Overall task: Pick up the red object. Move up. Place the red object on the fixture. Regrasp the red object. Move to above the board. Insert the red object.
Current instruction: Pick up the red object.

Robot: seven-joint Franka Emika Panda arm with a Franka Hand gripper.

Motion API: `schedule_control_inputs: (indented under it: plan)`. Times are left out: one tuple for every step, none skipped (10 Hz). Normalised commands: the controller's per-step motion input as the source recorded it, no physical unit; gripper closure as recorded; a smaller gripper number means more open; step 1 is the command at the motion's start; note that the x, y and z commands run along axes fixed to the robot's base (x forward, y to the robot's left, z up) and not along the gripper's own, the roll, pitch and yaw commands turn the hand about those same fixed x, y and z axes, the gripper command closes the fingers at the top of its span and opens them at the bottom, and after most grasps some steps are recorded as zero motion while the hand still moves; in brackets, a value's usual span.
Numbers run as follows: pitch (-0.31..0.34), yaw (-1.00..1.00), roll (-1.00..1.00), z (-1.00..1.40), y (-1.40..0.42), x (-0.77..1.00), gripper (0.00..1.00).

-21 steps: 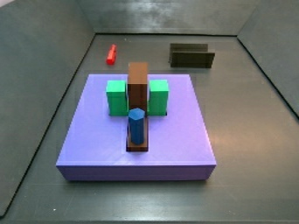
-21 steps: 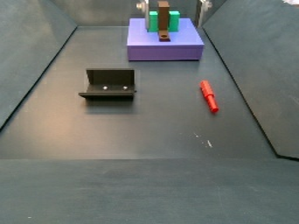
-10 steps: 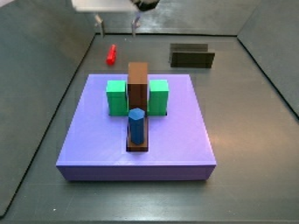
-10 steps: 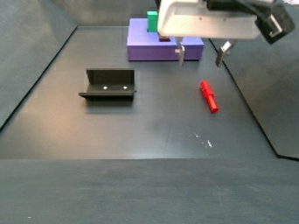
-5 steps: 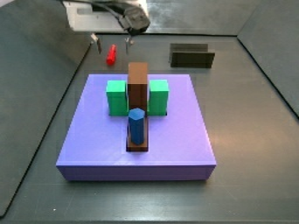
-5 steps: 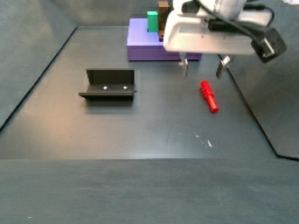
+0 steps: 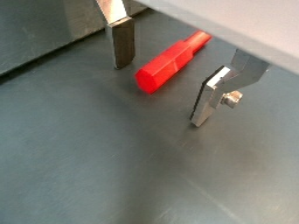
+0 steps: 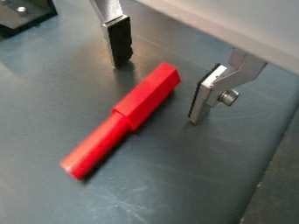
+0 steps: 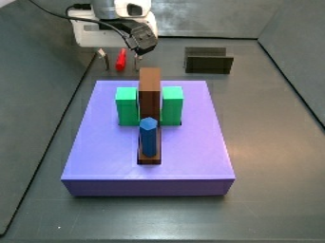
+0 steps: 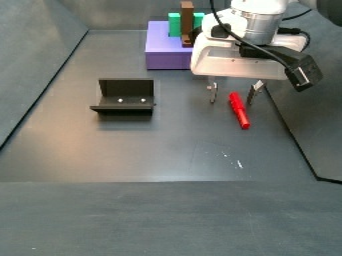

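Hovering low at right centre of side view: gripper (image 10: pixel 233 95), fingers (image 8: pixel 117 39) spread, straddling thin bright-red peg (image 8: pixel 124 120) lying flat on dark surface (image 10: pixel 160 150), not touching it.

The gripper (image 10: pixel 234 93) hung over the thin red peg (image 10: pixel 239 109) lying on the floor, one finger (image 8: pixel 115 39) each side, untouching.

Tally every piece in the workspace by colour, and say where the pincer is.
Red: 1, the red object
Blue: 1, the peg
Green: 2, the blocks
Brown: 1, the slotted block
Purple: 1, the board
Dark: 1, the fixture
Total: 7
The pincer is open, straddling the red object.
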Motion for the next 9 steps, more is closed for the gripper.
schedule_control_inputs:
  plan:
    - [-0.026, 0.02, -0.01, 0.00, 0.09, 0.00, 0.00]
    - [-0.043, 0.00, 0.00, 0.00, 0.00, -0.05, 0.00]
    - [0.000, 0.00, 0.00, 0.00, 0.00, 0.00, 0.00]
    - [0.000, 0.00, 0.00, 0.00, 0.00, 0.00, 1.00]
    - [0.000, 0.00, 0.00, 0.00, 0.00, 0.00, 1.00]
    - [0.000, 0.00, 0.00, 0.00, 0.00, 0.00, 1.00]
    - [0.000, 0.00, 0.00, 0.00, 0.00, 0.00, 1.00]
    - [0.000, 0.00, 0.00, 0.00, 0.00, 0.00, 1.00]
    - [0.000, 0.00, 0.00, 0.00, 0.00, 0.00, 1.00]
